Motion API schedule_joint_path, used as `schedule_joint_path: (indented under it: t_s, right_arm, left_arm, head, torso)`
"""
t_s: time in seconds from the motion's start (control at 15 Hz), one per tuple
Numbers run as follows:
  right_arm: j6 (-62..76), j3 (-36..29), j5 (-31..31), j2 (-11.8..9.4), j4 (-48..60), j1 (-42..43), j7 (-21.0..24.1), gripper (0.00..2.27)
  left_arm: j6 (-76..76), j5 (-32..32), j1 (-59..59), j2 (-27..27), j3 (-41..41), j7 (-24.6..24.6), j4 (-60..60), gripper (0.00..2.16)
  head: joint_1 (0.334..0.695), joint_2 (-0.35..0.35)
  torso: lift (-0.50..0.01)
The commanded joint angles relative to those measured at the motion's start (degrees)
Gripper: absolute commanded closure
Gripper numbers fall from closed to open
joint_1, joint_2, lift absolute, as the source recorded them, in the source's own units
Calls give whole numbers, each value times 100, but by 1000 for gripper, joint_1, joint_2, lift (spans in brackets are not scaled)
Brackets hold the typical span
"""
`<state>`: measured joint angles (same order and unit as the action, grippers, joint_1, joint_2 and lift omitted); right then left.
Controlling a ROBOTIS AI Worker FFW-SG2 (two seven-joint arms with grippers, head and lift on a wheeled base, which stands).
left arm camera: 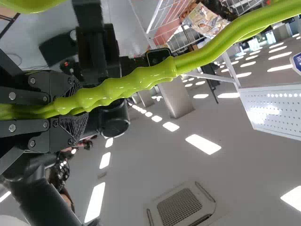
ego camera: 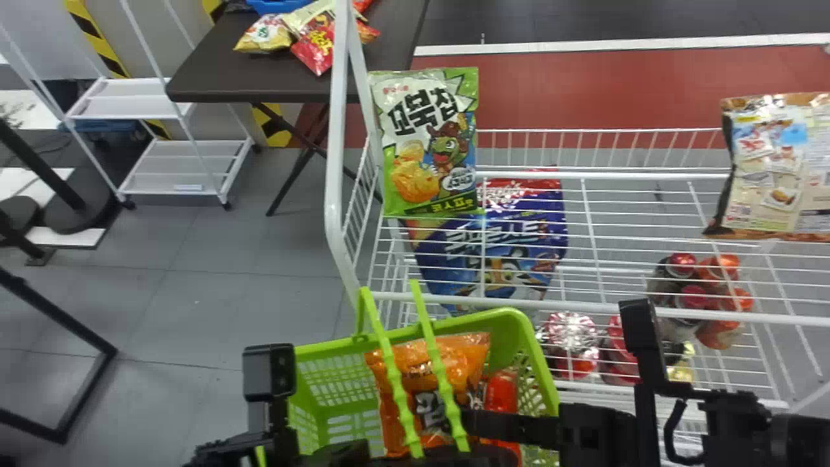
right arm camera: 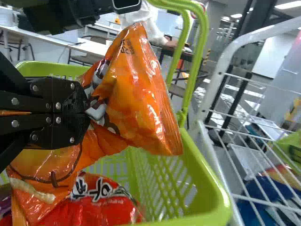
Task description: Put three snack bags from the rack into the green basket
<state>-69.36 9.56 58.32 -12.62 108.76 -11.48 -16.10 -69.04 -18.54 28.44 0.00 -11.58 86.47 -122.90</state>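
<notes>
A green basket stands close against a white wire rack, an orange snack bag inside it in the grip of the robot's right gripper, whose two black fingers are closed tight on crumpled film. The left gripper clasps the basket's green handles, its fingers pressed together around them, and the handles rise across the head view's line to the orange bag. A red bag lies beside it in the basket. On the rack, a green snack bag stands upright at the left end, in front of a blue bag crossed by white wires; a tan bag is farther right. Beyond are a dark table bearing more snack packs and a white cart. The tan bag runs off the head view's right edge and the basket off its bottom. Red-and-orange packs behind the wires are hard to make out. In the right wrist view, whether the orange film below the fingers belongs to the held bag or another cannot be told.
</notes>
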Motion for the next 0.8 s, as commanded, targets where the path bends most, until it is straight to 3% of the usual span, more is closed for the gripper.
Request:
schedule_joint_path:
  t_s: [0.0,0.13,0.47,0.6,0.73]
  right_arm:
    - [137,37,-119,-12,-13,-3,19,29]
    - [119,-138,-84,-30,13,-38,19,-2]
    - [-478,-938,944,-30,22,-82,-77,39]
    - [-549,-1421,1023,-30,66,-82,-113,39]
    - [-496,-1975,839,-74,66,129,-130,39]
  left_arm:
    - [0,0,12,-15,-29,2,3,2148]
    - [0,0,4,-15,-29,2,12,2148]
    - [18,0,4,-15,-64,2,12,2148]
    - [0,0,4,-15,-64,2,3,2148]
    - [0,0,4,-15,-64,2,-5,2148]
  head:
    - [695,208]
    - [695,217]
    - [695,165]
    - [695,145]
    - [695,82]
  torso:
    - [0]
    - [0]
    - [0]
    - [0]
    - [0]
